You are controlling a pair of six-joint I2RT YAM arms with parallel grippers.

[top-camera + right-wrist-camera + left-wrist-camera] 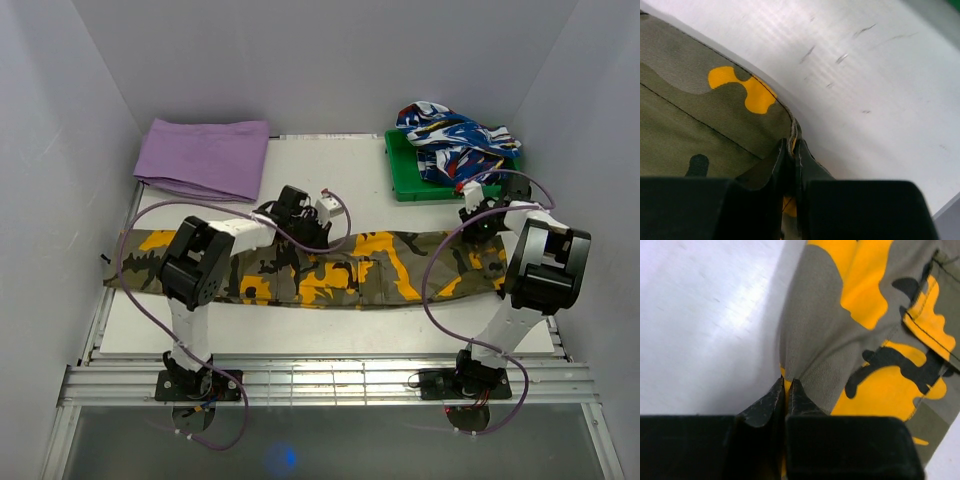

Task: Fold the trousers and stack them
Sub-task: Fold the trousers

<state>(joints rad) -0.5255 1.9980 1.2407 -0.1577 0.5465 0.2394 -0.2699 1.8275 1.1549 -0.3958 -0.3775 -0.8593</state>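
Note:
The camouflage trousers lie flat in a long strip across the table, from the left edge to the right arm. My left gripper sits at the strip's far edge near its middle. In the left wrist view that gripper is shut, pinching the olive and orange fabric at its edge. My right gripper is at the far edge of the strip's right end. In the right wrist view it is shut on the stitched edge of the trousers.
A folded purple cloth lies at the back left. A green tray at the back right holds a blue, white and red garment. Bare white table shows behind the trousers. Grey walls close in on the sides.

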